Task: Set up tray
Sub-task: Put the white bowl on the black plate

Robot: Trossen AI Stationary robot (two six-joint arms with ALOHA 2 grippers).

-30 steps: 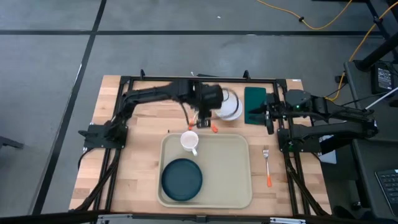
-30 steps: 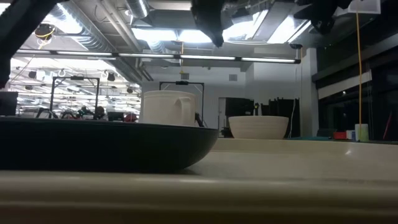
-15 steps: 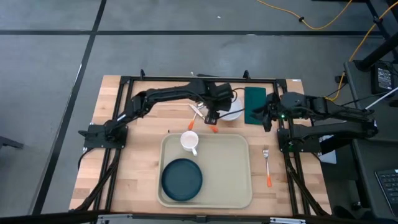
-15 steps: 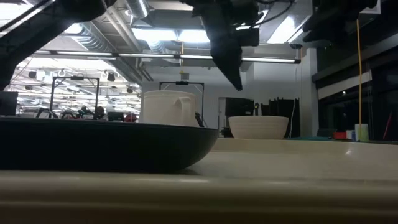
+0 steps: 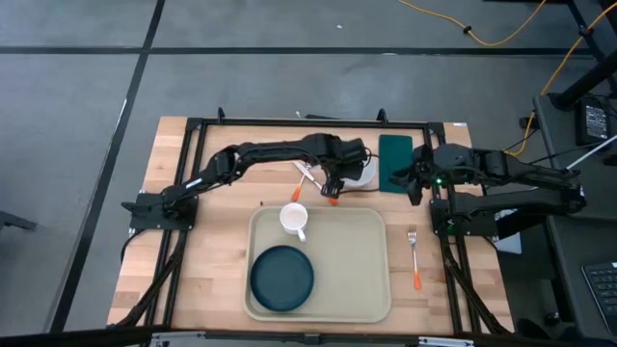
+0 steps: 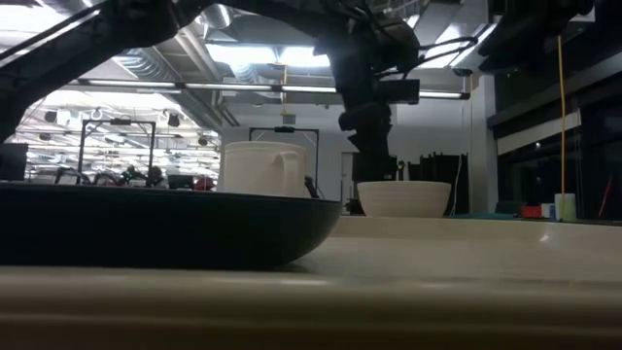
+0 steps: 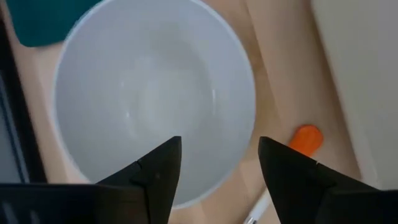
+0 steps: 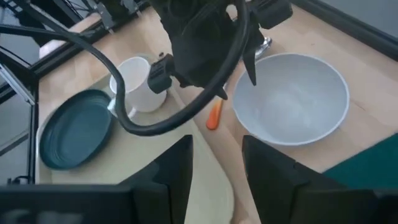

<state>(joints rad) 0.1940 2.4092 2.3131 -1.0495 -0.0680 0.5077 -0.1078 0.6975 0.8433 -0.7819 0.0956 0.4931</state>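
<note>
The beige tray [image 5: 352,265] lies near the table's front with a dark blue plate [image 5: 281,278] and a white mug [image 5: 294,218] on it. A white bowl [image 5: 365,174] stands on the wood behind the tray, next to a dark green napkin [image 5: 395,162]. My left gripper [image 7: 217,155] is open and low over the bowl's rim [image 7: 221,180]; one finger stands over the bowl's inside, the other outside it. My right gripper [image 5: 413,183], open, waits at the napkin's near edge, fingers pointing at the bowl [image 8: 292,99]. My left gripper comes at the bowl from above, fingers pointing down, on either side of the rim [image 8: 244,93] on the side toward the tray. Whether the fingers [image 8: 251,73] touch the bowl, I cannot tell.
A fork with an orange handle [image 5: 414,258] lies on the wood right of the tray. Another orange-handled utensil [image 5: 318,183] lies between bowl and mug, just beside my left gripper. A black frame runs along the table's far and side edges.
My left gripper has come down from high above the table toward the bowl and a little toward the near edge; it now stands at the bowl's rim. The bowl, mug, plate and tray have stayed where they were.
</note>
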